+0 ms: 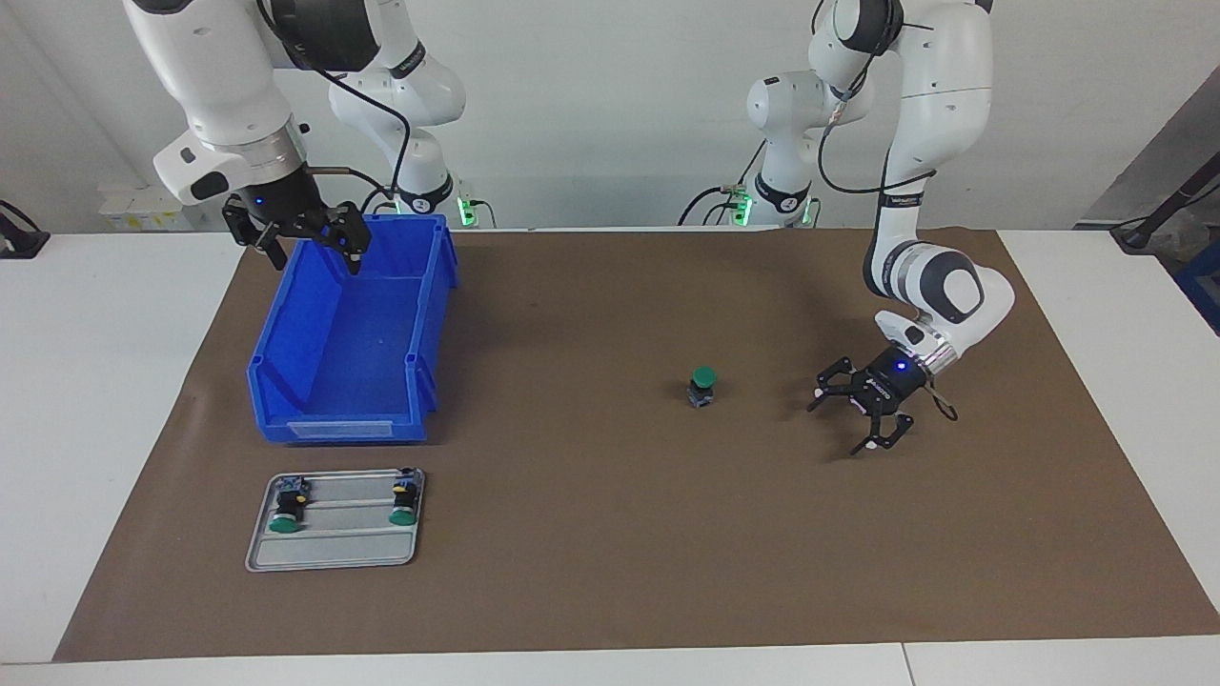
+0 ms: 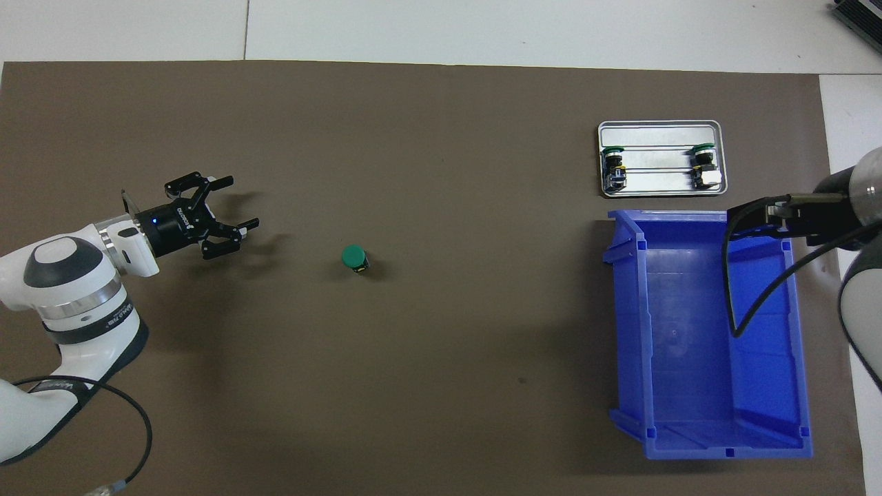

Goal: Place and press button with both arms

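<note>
The small push-button with a round flat green cap on a short black body (image 1: 702, 386) (image 2: 355, 257) stands upright, cap up, alone on the brown paper mat (image 1: 610, 534) (image 2: 413, 386) that covers the middle of the white counter (image 1: 95, 381). It sits near the mat's centre, toward the left arm's end.

The left arm's black two-finger pincer (image 1: 857, 419) (image 2: 233, 215) hangs low over the mat beside the button, toward the left arm's end of the counter and clear of it, with its fingers spread wide and nothing between them.

The right arm's black pincer (image 1: 310, 246) hovers over the end of the open blue plastic bin (image 1: 419, 314) (image 2: 630, 331) farther from the robots, also spread open and carrying nothing.

Farther from the robots than the bin, and just beside it, lies a shallow grey metal tray (image 1: 329, 553) (image 2: 658, 126). Two more green-capped buttons lie on their sides in it, one (image 1: 288, 507) (image 2: 612, 165) at each end (image 1: 404, 499) (image 2: 705, 165).
</note>
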Motion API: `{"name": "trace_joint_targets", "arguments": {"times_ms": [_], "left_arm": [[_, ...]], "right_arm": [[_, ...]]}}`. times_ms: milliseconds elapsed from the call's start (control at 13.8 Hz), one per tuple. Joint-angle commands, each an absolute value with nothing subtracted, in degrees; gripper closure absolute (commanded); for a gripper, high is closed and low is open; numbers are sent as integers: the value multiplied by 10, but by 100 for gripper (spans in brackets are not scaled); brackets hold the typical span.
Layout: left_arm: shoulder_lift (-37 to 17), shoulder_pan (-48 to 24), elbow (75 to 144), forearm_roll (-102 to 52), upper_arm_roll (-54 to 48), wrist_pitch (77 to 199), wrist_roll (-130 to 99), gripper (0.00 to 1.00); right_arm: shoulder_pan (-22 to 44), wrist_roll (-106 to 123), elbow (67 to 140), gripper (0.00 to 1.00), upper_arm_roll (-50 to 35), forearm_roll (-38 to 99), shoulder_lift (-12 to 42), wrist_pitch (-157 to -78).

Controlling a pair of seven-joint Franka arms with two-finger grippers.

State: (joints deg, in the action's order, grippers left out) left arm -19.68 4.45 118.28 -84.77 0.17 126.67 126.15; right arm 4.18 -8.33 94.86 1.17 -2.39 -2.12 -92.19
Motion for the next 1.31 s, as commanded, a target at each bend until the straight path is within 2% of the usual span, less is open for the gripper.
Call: {"name": "trace_joint_targets", "arguments": {"times_ms": [0, 364, 655, 945, 1236], "left_arm": [[-184, 45, 1116, -699, 9, 1272, 1082, 1], [-128, 25, 1026, -450, 5, 1222, 726, 1], [-77, -1, 1026, -345, 4, 1173, 531, 0], [-38, -67, 1027, -190, 4, 1163, 294, 0], [-11, -103, 1034, -178, 3, 1118, 94, 0]], "right_arm": [[42, -87, 951, 0, 14, -12, -25, -920], [42, -87, 951, 0, 14, -12, -25, -920], [42, -87, 951, 0, 14, -12, -25, -920], [42, -87, 951, 0, 14, -12, -25, -920], [42, -87, 951, 0, 14, -12, -25, -920]]}}
